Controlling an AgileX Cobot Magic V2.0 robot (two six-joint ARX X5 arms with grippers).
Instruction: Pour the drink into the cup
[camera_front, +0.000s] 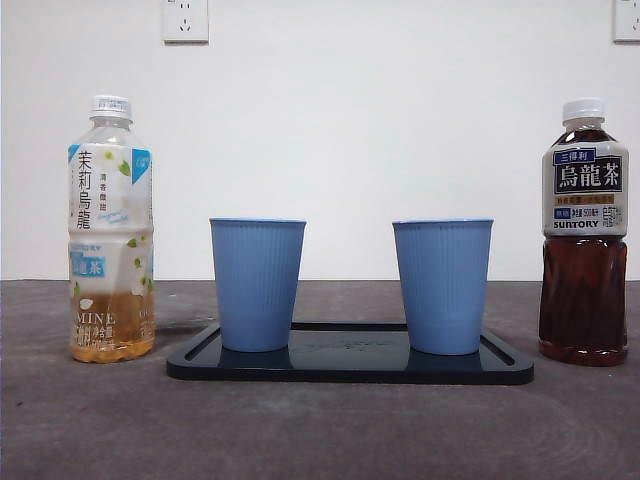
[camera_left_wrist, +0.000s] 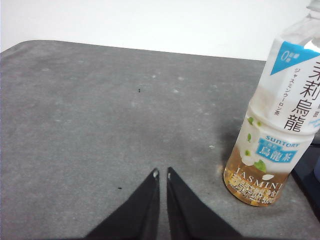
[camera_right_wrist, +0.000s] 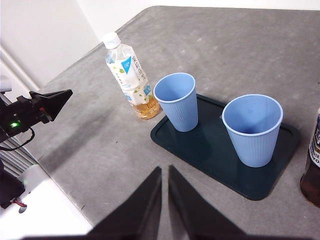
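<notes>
A: Bottles stood at both ends of the bench (camera_front: 320, 430) in the front view. Far left was the jasmine tea bottle (camera_front: 111, 230), capped and only about a quarter full. Next came the black tray (camera_front: 350, 365) with the left cup (camera_front: 257, 284) and the right cup (camera_front: 441, 286), both upright and well apart. Far right stood the oolong tea bottle (camera_front: 584, 232), capped and nearly full.

B: And the arms?

A: Neither had anything. The left gripper (camera_left_wrist: 161, 173) had its fingers almost together, empty, over bare bench well to the left of the jasmine bottle. The right gripper (camera_right_wrist: 165, 170) was the same, nearly closed and empty, hanging high, back from the near edge of the tray.

B: What could have gone wrong from there?

A: Both caps were on, so pouring would have needed one off first. The jasmine bottle was light, and I judged a nudge from closed fingers could topple it. The cups looked light too and could tip.

B: Did the views differ?

A: The right wrist view looked down into both cups, which were empty; the front view hid that. It also showed the other arm, off beyond the jasmine bottle.
</notes>
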